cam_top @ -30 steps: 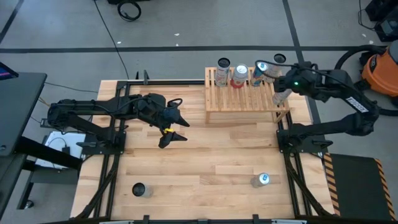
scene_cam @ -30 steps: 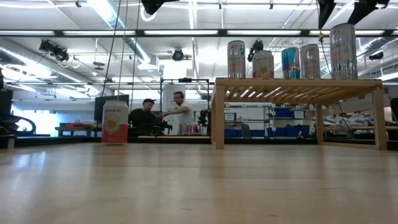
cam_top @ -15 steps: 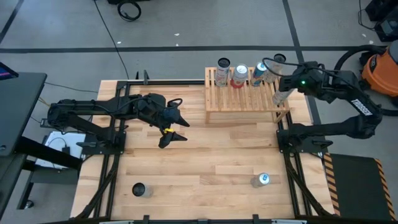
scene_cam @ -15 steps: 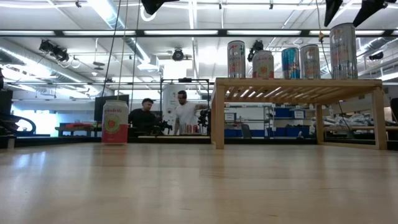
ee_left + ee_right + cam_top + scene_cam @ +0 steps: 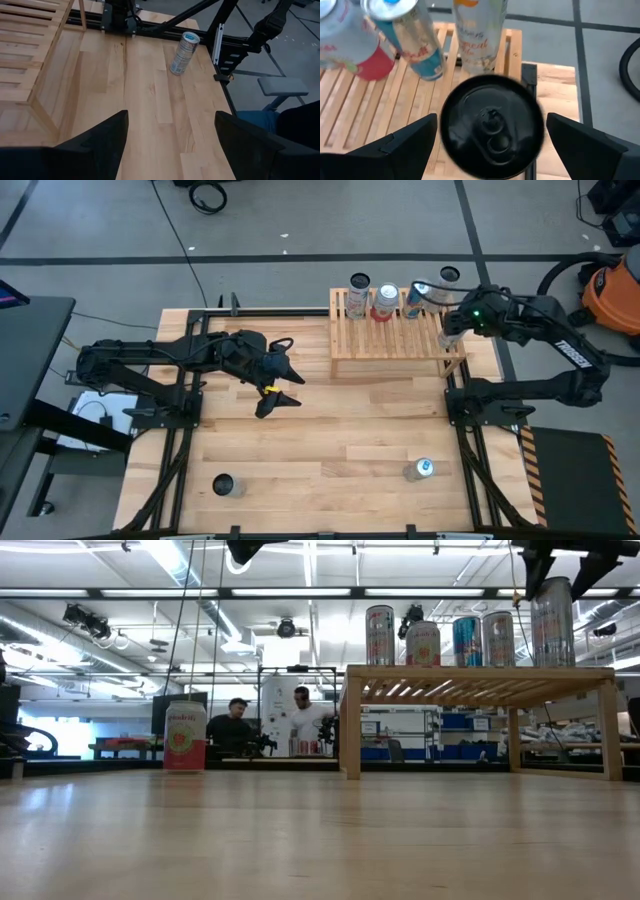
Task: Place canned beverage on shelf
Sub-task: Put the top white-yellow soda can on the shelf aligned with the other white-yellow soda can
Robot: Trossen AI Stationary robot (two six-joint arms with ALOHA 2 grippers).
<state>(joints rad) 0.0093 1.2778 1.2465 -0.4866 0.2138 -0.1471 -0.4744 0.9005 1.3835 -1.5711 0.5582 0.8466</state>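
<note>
The right gripper (image 5: 452, 322) hangs spread wide just above a black-topped can (image 5: 491, 125) at the near right corner of the shelf (image 5: 395, 340), holding nothing. Its wrist view looks straight down on that can's dark lid, framed between the two parted fingers (image 5: 405, 142), a lid the low view cannot show. From the low view the same can (image 5: 553, 622) stands upright on the rack's right end, with the finger tips just over its rim and not closed on it.

Four more cans line the far edge of the shelf (image 5: 478, 675). The low view shows them standing in a row (image 5: 380, 635), while the overhead view shows their tops (image 5: 386, 295) and sides.

The left gripper (image 5: 276, 385) waits over the middle of the table (image 5: 320, 450), well apart from the rack, its fingers parted and empty. Its wrist view catches a lone can (image 5: 183, 52) standing on the bare wood near the table's edge. The high view places this one (image 5: 421, 469) near right, and another dark-topped can (image 5: 224, 484) near left. In the low view a red-labelled can (image 5: 185, 736) stands at the left.

Beyond the table, only the low view shows two people (image 5: 300, 720) in the room.
</note>
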